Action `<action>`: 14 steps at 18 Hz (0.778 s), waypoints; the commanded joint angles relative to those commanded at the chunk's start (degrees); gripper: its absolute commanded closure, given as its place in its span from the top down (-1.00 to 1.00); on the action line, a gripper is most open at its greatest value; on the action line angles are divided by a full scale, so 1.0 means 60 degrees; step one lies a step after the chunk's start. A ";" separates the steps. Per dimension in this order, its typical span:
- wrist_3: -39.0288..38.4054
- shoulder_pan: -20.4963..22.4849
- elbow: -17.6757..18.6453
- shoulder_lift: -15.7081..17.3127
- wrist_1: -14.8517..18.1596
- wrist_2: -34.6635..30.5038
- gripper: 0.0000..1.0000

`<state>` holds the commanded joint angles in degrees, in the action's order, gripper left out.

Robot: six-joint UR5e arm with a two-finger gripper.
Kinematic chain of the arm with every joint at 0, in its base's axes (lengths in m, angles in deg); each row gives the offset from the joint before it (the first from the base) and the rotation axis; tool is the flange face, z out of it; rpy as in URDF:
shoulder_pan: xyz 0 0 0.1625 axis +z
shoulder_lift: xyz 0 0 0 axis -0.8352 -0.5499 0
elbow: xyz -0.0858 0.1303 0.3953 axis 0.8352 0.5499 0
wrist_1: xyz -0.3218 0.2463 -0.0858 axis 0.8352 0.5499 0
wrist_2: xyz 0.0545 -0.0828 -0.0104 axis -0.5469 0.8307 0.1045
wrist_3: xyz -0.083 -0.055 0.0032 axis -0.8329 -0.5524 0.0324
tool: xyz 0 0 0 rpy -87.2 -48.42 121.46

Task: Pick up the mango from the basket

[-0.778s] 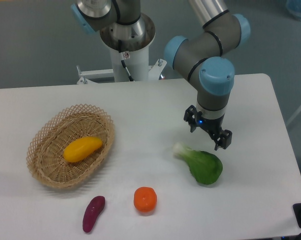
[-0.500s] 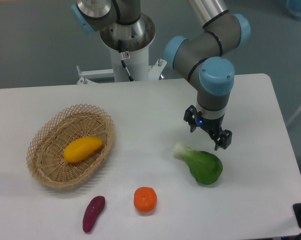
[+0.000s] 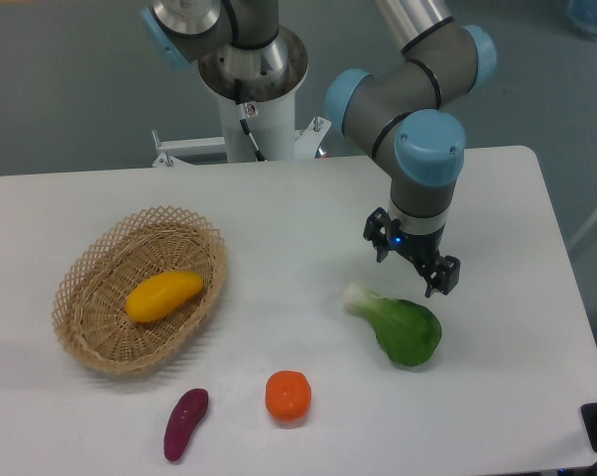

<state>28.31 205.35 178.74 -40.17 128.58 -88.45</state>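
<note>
The yellow-orange mango (image 3: 163, 295) lies inside the tan wicker basket (image 3: 85, 332) at the left of the white table. My gripper (image 3: 413, 265) hangs far to the right of the basket, just above a green bok choy. Its two black fingers stand apart and hold nothing. Nothing hides the mango.
A green bok choy (image 3: 403, 326) lies just below the gripper. A round orange fruit (image 3: 288, 395) and a purple sweet potato (image 3: 184, 423) lie near the front edge. The arm's base (image 3: 249, 69) stands behind the table at the back centre.
</note>
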 joint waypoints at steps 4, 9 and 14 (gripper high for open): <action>-0.0454 -0.0160 0.0015 0.0131 0.0219 0.0178 1.00; -0.2457 -0.1213 -0.0087 0.0045 0.0220 0.0251 1.00; -0.3838 -0.2386 -0.0044 -0.0015 0.0190 0.0338 1.00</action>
<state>5.28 191.04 178.48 -40.26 129.73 -86.42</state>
